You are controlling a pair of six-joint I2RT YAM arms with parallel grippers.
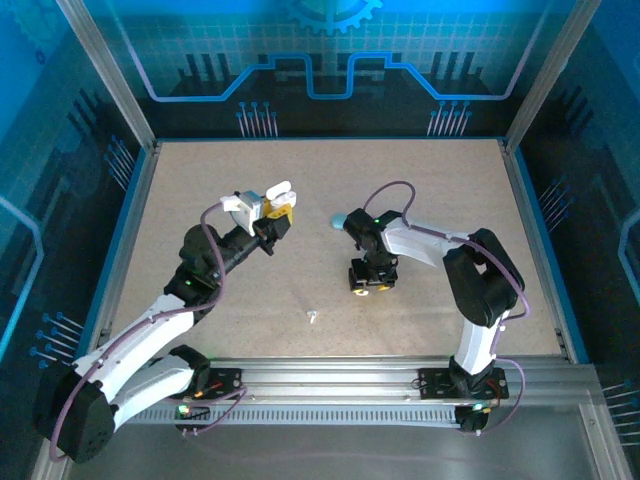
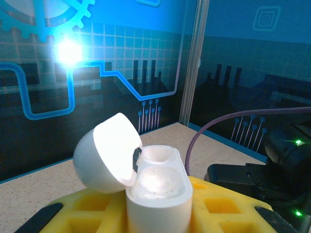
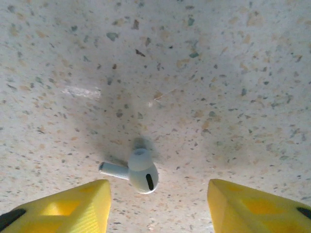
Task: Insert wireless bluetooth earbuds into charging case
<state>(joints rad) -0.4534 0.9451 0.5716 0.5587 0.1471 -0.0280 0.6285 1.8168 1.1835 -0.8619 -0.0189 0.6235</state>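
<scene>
White plastic catches the light on my left feed: the charging case sits clamped between the yellow fingers of the left gripper, upright, with its lid swung open and tipped off to the left. I can see the two wells in its top, but the glare washes them out and I cannot tell what is in them.

From above, my left arm reaches up and across from its base towards the middle of the table, with the forearm raised and the case held up off the surface, facing the right arm.

My right arm is folded: the upper link rises from its base, the elbow bends sharply, and the forearm runs back left so that the right gripper points straight down, close over the table. Its fingers stand apart, clamping nothing. A white earbud lies on the speckled surface in the gap between them, touching neither, its stem pointing left.

A light blue rounded thing rests just beside the right wrist. A small pale speck lies nearer the bases; I cannot tell what it is.
</scene>
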